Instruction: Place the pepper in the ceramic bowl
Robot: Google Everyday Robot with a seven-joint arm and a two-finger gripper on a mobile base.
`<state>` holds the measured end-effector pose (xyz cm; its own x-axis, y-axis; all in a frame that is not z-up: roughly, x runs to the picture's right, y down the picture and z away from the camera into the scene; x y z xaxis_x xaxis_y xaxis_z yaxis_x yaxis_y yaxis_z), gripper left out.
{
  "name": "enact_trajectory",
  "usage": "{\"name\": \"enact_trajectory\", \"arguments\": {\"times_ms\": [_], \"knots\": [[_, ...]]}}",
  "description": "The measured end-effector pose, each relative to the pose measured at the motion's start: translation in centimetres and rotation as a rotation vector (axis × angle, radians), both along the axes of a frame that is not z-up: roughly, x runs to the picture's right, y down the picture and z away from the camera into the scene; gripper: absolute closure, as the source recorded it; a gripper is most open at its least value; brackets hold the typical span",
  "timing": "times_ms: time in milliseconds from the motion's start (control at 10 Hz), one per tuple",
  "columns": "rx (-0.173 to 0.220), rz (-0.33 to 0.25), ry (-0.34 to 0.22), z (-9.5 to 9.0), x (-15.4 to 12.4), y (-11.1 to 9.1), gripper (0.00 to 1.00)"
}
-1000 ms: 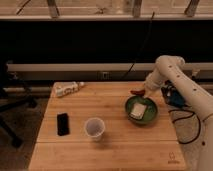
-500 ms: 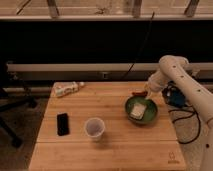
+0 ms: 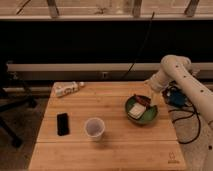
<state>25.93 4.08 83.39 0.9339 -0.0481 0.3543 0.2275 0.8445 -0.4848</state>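
Observation:
The dark-green ceramic bowl (image 3: pixel 150 118) stands at the right of the wooden table (image 3: pixel 100 150). A pale square piece (image 3: pixel 136 111) lies inside it. The small red pepper (image 3: pixel 142 99) lies at the bowl's far rim, inside the bowl's edge. My gripper (image 3: pixel 149 93) hangs from the white arm just above and behind the bowl's far right rim, right next to the pepper. I cannot tell whether it touches the pepper.
A translucent plastic cup (image 3: pixel 94 128) stands at the table's middle front. A black phone (image 3: pixel 62 123) lies to its left. A white bottle (image 3: pixel 67 88) lies at the back left. A blue object (image 3: pixel 176 96) with cables sits right of the table. A chair (image 3: pixel 10 102) stands at the left.
The arm's wrist has shifted slightly to the right above the bowl's far rim. The pepper has moved down into the bowl. The bowl and other objects have stayed in place.

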Motion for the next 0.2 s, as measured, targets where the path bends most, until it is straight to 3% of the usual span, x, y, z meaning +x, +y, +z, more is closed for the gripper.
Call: {"name": "enact_trajectory", "arguments": {"times_ms": [200], "knots": [[-0.002, -0.002, 0.0, 0.14, 0.13, 0.14, 0.2]]}}
